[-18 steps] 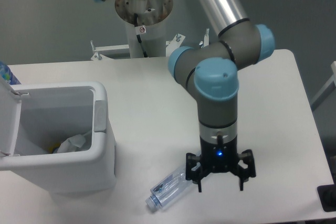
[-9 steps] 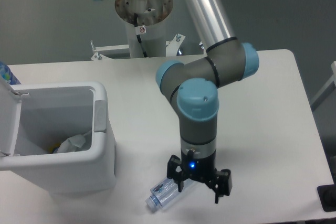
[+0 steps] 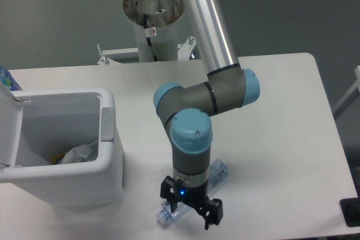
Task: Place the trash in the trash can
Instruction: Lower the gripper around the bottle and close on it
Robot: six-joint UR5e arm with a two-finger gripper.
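The squashed clear bottle lies on the white counter near its front edge, just right of the trash can's front corner, its capped end pointing toward the lower left and its far end showing at the right of the wrist. The gripper hangs directly over the bottle's middle, pointing down at a slant, with its black fingers spread on either side of the bottle; the jaws stand apart and whether they touch the plastic cannot be told. Above it the grey forearm rises vertically to a blue-capped joint, then bends back to a second blue-capped elbow and the long silver upper arm running up out of the top of the picture. A second ago the gripper stood to the right of the bottle over bare counter; it has since swept leftward and toward the front, and the elbow has swung left with it, while the bottle appears to lie where it did. The white trash can sits at the left with its lid swung open and a grey tab on its right rim; inside it a crumpled clear wrapper rests on the bottom, unchanged.
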